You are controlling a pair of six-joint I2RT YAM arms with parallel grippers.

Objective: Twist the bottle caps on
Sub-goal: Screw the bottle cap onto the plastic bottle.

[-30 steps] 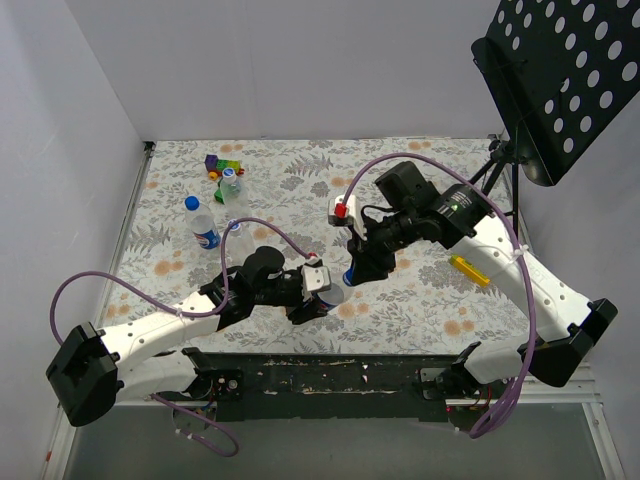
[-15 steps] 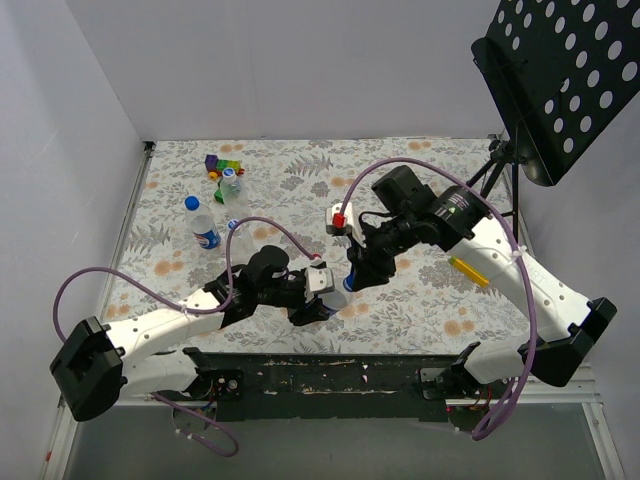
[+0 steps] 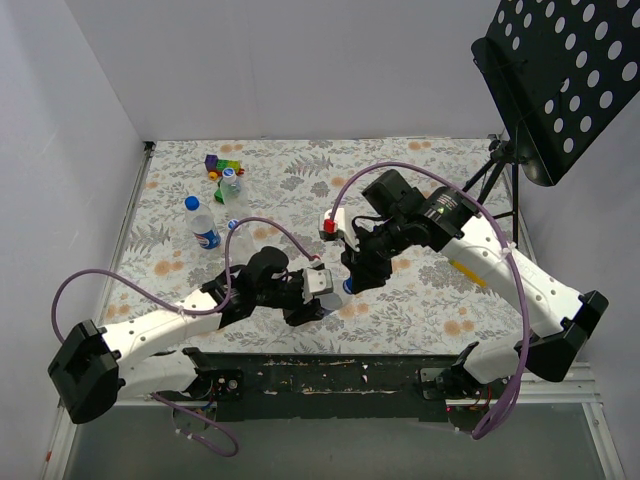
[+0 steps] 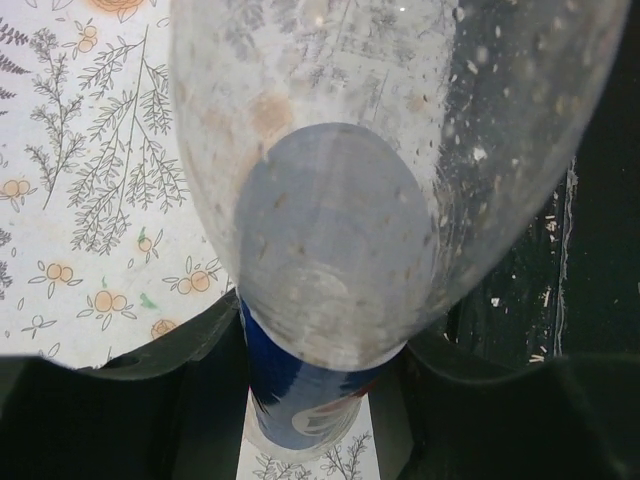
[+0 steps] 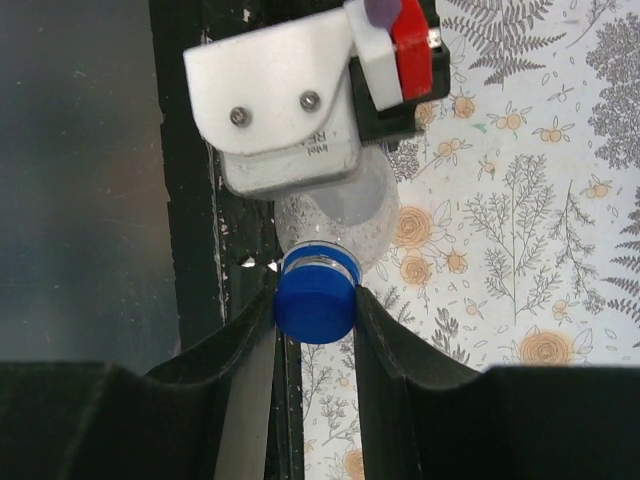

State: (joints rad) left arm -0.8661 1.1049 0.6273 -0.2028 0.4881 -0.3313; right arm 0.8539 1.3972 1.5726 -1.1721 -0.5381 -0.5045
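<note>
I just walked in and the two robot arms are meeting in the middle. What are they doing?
The left gripper holds a clear plastic bottle with a blue label, its neck pointing toward the other arm. The right gripper pinches a round blue plastic cap that sits on the bottle's mouth. They are putting the cap on; how tight it is cannot be seen. At the back left stand other small bottles.

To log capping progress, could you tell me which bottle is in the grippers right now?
The labelled bottle in the middle: the left gripper holds its body, the right gripper pinches its blue cap. The other bottles sit untouched at far left.
</note>
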